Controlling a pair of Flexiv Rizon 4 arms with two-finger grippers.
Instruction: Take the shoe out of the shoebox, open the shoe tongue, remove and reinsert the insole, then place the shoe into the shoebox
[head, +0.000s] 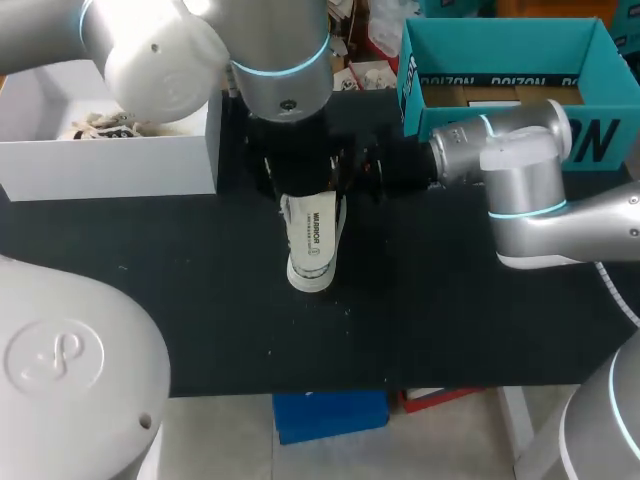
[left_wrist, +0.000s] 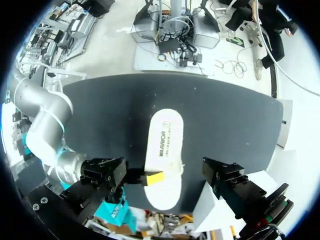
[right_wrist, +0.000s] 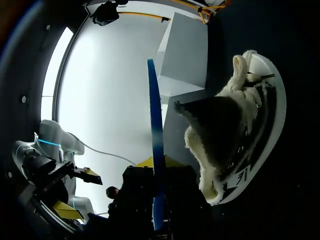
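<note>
Jaws of the right gripper (left_wrist: 153, 178) clamp the white insole (left_wrist: 165, 137) over the shoe (right_wrist: 220, 135), centre of the head view. The left gripper (head: 296, 165) is open.

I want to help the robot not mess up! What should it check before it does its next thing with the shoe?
1. Shoe out of the shoebox: ok. The shoe lies on the black table, apart from the teal shoebox.
2. Room in the shoebox: ok. The part of its floor that shows is bare.
3. Right arm close enough: ok. It reaches in right beside the shoe.
4. Shoe held firmly: no. The right gripper grips the insole, not the shoe.
5. Insole seated inside: cannot tell. A white printed surface faces up, but whether it sits flat in place does not show.
</note>
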